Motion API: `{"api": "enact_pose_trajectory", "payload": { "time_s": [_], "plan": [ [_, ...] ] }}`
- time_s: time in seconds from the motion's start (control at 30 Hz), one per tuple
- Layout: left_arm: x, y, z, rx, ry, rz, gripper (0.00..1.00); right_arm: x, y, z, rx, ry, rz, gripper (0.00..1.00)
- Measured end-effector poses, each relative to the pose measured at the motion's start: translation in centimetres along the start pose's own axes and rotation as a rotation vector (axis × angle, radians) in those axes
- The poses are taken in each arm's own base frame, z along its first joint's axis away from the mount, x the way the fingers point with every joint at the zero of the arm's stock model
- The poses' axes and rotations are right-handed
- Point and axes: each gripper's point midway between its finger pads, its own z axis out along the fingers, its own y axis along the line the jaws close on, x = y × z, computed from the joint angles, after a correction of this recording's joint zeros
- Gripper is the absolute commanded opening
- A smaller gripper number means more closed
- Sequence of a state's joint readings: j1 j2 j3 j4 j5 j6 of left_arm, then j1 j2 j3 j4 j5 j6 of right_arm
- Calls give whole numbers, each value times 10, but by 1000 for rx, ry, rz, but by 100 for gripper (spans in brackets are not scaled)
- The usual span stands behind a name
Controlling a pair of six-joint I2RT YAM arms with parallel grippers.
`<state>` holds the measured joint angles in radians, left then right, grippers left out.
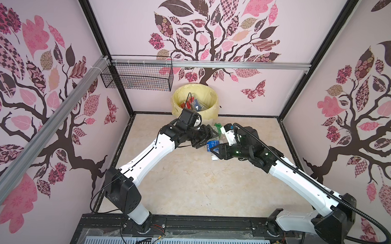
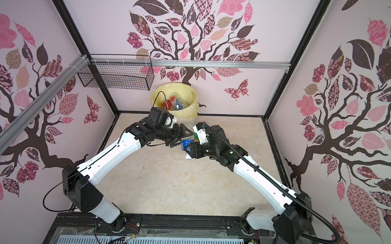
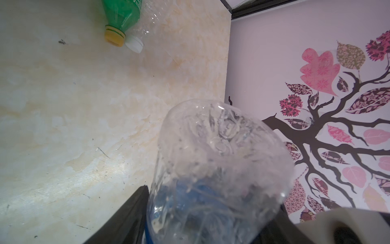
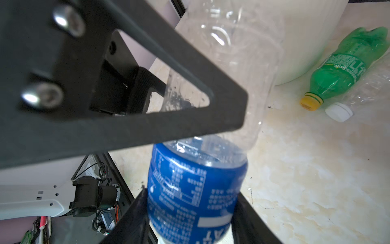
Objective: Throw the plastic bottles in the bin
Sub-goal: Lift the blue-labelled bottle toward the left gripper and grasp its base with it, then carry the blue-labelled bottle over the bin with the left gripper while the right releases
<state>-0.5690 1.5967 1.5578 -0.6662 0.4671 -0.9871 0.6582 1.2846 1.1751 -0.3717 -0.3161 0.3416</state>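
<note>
Passing looks underway: right fingers (image 4: 133, 217) clamp the blue-labelled bottle (image 4: 196, 186) above the worktop (image 4: 316, 179), short of the bin (image 1: 211, 93). Left fingers (image 3: 133, 211) flank its clear end, their grip unclear. Releasing early risks dropping it.

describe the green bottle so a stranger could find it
Start at the cream bin by the back wall. The green bottle lies on the table at its base, beside a clear bottle. Unlike that white-capped neighbour, it has a green body and yellow cap.
</note>
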Motion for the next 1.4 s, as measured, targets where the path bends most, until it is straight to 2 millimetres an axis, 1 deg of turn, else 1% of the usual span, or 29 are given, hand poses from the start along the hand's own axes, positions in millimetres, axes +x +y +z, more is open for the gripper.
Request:
{"api": "enact_pose_trajectory", "payload": {
  "time_s": [0.17, 0.27, 0.33, 0.37, 0.43, 0.53, 0.6, 0.63, 0.7, 0.73, 0.8, 0.87, 0.93, 1.0, 1.13, 1.23, 1.3, 1.4],
  "plan": [
    [0, -1, 0, 2, -1, -2, 54, -3, 1, -6, 3, -21, 4, 54],
    [2, -2, -2, 4, -2, -3, 50, -4, 3, -10, 2, -31, 9, 61],
    [1, -4, -4, 4, -12, 0, 46, -5, 4, -12, 1, -38, 5, 61],
    [1, -5, -6, 4, -19, 3, 43, -6, 5, -13, -2, -42, 1, 65],
    [0, -5, -11, 3, -31, 5, 42, -8, 7, -14, -8, -50, -11, 75],
    [-15, 1, -20, -11, -84, -8, 41, -8, 11, -17, -17, -52, -31, 85],
    [-31, 10, -28, -40, -136, -26, 41, -9, 13, -21, -15, -56, -36, 96],
    [-40, 14, -34, -54, -164, -33, 41, -10, 13, -22, -11, -60, -42, 99],
    [-55, 17, -45, -69, -214, -41, 41, -14, 15, -26, -3, -73, -51, 100],
    [-64, 15, -54, -71, -247, -38, 41, -20, 15, -29, 5, -86, -56, 100],
    [-81, 3, -72, -62, -314, -22, 40, -33, 18, -37, 23, -120, -65, 100],
    [-100, -17, -94, -40, -404, 16, 40, -51, 22, -47, 44, -171, -76, 100],
    [-118, -42, -120, -8, -508, 68, 39, -76, 26, -58, 75, -235, -86, 100],
    [-131, -66, -143, 30, -604, 122, 39, -101, 29, -65, 110, -296, -91, 100],
    [-157, -105, -186, 75, -798, 229, 39, -145, 28, -69, 187, -393, -103, 100],
    [-176, -124, -206, 77, -921, 304, 39, -170, 24, -69, 231, -443, -97, 100],
    [-187, -131, -214, 67, -994, 353, 39, -186, 22, -70, 241, -476, -83, 100],
    [-202, -142, -223, 64, -1095, 414, 41, -202, 14, -77, 242, -527, -38, 100]
  ]
}}
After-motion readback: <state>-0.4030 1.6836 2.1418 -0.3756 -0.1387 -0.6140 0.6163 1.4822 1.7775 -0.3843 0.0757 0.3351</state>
